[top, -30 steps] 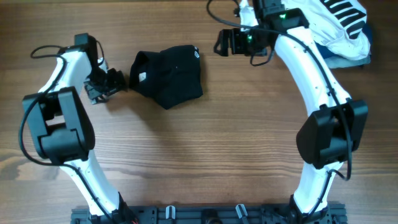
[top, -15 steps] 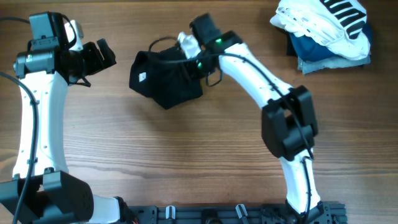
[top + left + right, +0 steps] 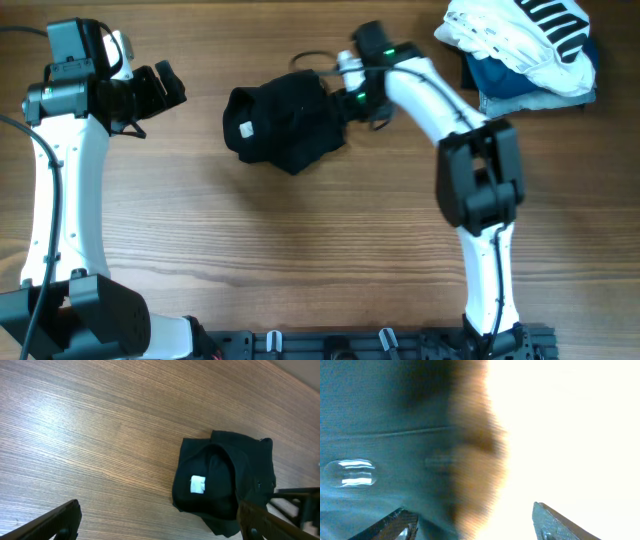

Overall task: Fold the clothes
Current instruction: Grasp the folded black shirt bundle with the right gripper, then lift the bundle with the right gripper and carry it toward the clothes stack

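The black garment (image 3: 288, 128) lies bunched on the wooden table, its small white label (image 3: 244, 129) facing up. It also shows in the left wrist view (image 3: 225, 477), label (image 3: 198, 484) up. My right gripper (image 3: 347, 100) is at the garment's right edge, touching it. In the right wrist view its fingers (image 3: 475, 510) are spread open, with blurred dark fabric (image 3: 380, 415) close to the left finger. My left gripper (image 3: 168, 88) is open and empty, held well to the left of the garment; its fingers (image 3: 160, 510) are wide apart above bare wood.
A white garment with black stripes (image 3: 520, 40) lies on a folded blue garment (image 3: 505, 92) at the table's back right corner. The right arm's cable (image 3: 310, 58) loops just behind the black garment.
The left arm lifted away to the left and then held still. The right arm swung over to the black garment, and both gripper and garment have shifted right since half a second ago.
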Robot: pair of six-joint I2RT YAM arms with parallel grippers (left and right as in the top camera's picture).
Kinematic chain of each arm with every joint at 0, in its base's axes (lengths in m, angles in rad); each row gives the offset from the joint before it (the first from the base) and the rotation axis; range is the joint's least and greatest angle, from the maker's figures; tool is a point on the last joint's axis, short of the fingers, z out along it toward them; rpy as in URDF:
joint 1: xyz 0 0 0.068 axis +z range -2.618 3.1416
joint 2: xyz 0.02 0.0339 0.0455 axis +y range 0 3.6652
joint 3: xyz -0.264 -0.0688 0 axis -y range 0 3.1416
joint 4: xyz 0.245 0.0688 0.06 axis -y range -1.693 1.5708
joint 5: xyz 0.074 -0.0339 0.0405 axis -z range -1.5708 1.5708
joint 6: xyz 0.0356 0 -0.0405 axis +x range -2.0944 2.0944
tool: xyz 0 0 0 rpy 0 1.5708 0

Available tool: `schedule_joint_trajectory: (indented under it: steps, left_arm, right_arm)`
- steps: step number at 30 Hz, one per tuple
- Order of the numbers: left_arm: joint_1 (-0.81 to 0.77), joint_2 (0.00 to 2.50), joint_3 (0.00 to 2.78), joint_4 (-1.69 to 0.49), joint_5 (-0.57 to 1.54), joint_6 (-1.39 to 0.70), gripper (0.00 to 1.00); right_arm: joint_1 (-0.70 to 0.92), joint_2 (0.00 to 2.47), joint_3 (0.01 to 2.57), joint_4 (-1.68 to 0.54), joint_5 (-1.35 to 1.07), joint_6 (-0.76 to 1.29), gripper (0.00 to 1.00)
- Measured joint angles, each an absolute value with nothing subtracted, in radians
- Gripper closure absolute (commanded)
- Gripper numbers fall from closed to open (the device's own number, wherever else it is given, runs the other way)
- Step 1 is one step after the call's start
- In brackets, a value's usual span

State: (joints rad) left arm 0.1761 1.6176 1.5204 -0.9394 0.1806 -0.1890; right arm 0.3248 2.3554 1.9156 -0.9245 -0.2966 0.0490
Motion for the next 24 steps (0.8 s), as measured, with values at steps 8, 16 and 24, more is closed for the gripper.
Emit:
schedule_joint_trajectory:
  steps: [8, 16, 24]
  left_arm:
    - [0.177, 1.618, 1.520, -0.923, 0.155, -0.189, 0.00]
    - [0.371, 1.618, 1.520, -0.827, 0.079, -0.289, 0.00]
    - [0.483, 1.618, 1.520, -0.849, 0.072, -0.314, 0.00]
  right_arm:
    - [0.192, 2.350, 1.943, -0.991, -0.274, 0.014, 0.15]
    - [0.427, 2.169, 1.988, -0.859, -0.307, 0.019, 0.10]
    - [0.637, 2.202, 1.990, -0.705, -0.302, 0.030, 0.09]
